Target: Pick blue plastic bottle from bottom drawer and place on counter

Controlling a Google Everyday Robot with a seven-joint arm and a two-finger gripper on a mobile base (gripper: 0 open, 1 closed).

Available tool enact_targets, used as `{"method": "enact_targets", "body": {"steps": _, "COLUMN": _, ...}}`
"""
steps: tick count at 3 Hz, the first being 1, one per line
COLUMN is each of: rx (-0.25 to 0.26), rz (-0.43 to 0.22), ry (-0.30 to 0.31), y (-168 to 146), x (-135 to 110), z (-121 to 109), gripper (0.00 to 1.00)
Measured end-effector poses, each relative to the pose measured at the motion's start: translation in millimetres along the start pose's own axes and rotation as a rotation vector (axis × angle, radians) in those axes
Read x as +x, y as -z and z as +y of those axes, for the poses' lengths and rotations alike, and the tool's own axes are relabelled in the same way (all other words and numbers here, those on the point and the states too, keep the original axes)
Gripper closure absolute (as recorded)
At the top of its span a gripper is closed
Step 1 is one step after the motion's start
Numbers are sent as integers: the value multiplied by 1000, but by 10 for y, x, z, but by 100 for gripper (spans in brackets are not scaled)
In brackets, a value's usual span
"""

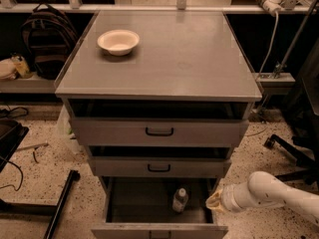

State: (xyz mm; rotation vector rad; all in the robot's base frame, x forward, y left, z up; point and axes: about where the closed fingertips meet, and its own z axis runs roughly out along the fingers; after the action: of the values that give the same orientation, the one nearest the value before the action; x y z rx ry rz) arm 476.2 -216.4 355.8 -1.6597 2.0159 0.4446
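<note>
The blue plastic bottle (180, 200) stands upright inside the open bottom drawer (158, 230), right of its middle, white cap up. My white arm (271, 193) reaches in from the lower right. Its gripper (214, 201) shows only as a yellowish end at the drawer's right wall, about a hand's width right of the bottle and apart from it. The counter (169, 59) is the flat grey top of the cabinet, above the drawers.
A white bowl (118, 41) sits on the counter's back left. The two upper drawers (159, 132) with black handles are pulled out a little. A backpack (42, 34) rests on a shelf at the left. Cables and a black stand leg (60, 205) lie on the speckled floor.
</note>
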Motion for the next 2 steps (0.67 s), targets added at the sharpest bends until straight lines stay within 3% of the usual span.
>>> {"method": "enact_targets", "body": {"steps": 1, "rx": 0, "rz": -1, "ry": 0, "y": -6, "x": 4, "z": 6, "gripper": 100}}
{"method": "enact_targets", "body": {"steps": 2, "rx": 33, "rz": -55, "ry": 1, "y": -176, "x": 81, "z": 59, "gripper": 100}}
